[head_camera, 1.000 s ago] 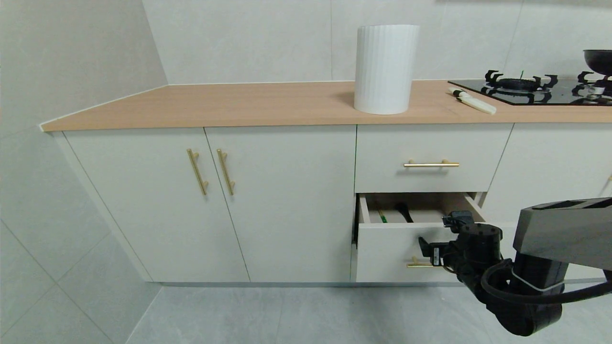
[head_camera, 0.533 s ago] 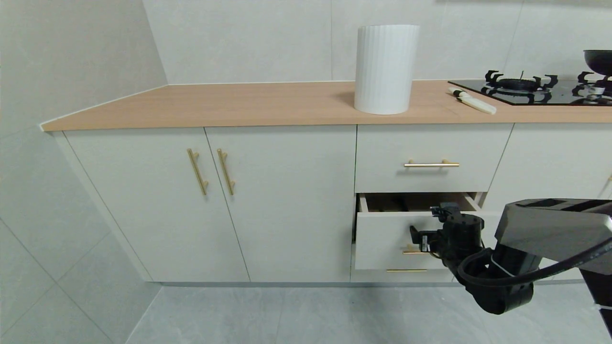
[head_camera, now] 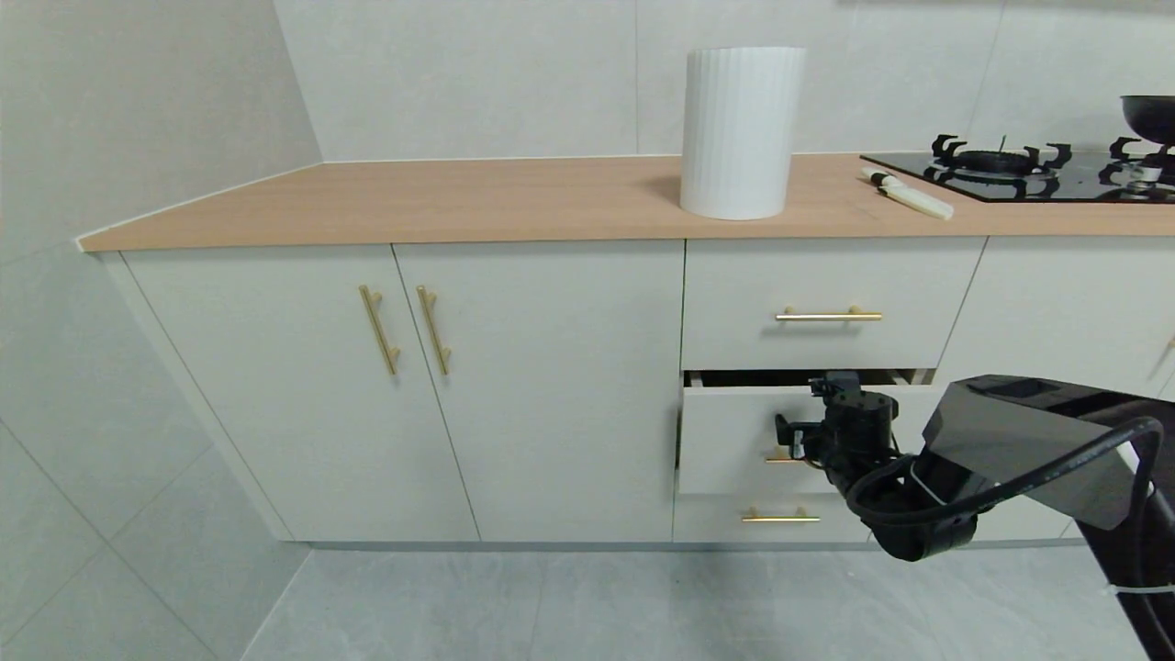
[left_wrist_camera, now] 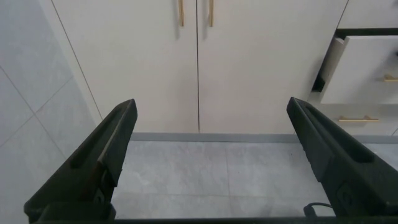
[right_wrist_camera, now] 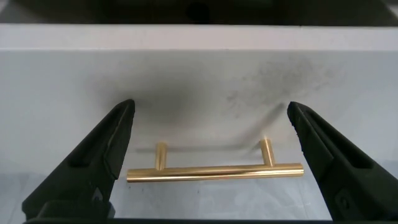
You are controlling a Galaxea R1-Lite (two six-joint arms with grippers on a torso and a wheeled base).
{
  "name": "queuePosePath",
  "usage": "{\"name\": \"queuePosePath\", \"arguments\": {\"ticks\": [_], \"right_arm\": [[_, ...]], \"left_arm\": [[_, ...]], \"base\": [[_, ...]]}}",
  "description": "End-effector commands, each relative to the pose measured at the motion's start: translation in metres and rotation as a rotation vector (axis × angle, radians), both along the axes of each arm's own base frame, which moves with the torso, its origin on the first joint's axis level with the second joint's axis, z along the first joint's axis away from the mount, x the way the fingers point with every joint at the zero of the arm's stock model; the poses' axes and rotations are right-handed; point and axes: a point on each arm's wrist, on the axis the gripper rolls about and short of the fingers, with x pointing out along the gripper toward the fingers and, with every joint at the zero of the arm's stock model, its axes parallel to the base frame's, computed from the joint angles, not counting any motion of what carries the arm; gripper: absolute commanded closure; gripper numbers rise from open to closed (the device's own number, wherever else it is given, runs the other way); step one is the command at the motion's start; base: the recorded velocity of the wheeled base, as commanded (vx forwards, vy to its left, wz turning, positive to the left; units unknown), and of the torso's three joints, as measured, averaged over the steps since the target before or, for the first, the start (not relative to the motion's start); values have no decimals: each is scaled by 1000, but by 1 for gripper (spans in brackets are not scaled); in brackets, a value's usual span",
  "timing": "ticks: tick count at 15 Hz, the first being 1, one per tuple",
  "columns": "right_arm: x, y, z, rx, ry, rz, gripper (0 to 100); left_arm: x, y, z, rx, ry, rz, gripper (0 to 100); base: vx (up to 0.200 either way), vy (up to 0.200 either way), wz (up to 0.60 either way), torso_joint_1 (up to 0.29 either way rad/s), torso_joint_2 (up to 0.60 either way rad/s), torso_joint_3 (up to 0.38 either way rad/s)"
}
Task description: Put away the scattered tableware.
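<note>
The middle drawer stands out only a narrow dark gap from the cabinet face. My right gripper is against its white front at the gold handle. In the right wrist view that gripper is open, its fingers spread wide to either side of the drawer front with the handle between them. A cream-handled knife lies on the wooden countertop beside the hob. My left gripper is open and holds nothing, low over the floor before the cabinet doors.
A tall white ribbed canister stands on the counter. A black gas hob with a dark pan is at the right. The top drawer is closed, and the bottom drawer's handle shows below. Grey tile floor lies open in front.
The middle drawer has slid in from half open to almost shut, hiding the utensils inside. My right arm has moved forward along with the drawer front.
</note>
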Motion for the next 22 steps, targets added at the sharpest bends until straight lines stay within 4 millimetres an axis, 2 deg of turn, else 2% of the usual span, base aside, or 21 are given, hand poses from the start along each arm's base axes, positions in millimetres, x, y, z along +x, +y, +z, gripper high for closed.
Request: {"name": "queuePosePath", "arguments": {"ticks": [1, 4, 8, 10, 14, 22], "right_arm": [[10, -1, -8, 2, -11, -9, 0], [19, -3, -8, 0, -15, -30, 0], [29, -21, -20, 2, -17, -77, 0], [31, -29, -19, 6, -22, -96, 0], [38, -29, -12, 8, -60, -128, 0], [48, -26, -17, 12, -89, -143, 0]], "left_arm": [[0, 0, 0, 0, 0, 0, 0], [0, 0, 0, 0, 0, 0, 0], [0, 0, 0, 0, 0, 0, 0], [0, 0, 0, 0, 0, 0, 0], [0, 0, 0, 0, 0, 0, 0], [0, 0, 0, 0, 0, 0, 0]], "base": [[0, 0, 0, 0, 0, 0], [0, 0, 0, 0, 0, 0], [0, 0, 0, 0, 0, 0], [0, 0, 0, 0, 0, 0], [0, 0, 0, 0, 0, 0], [0, 0, 0, 0, 0, 0]]}}
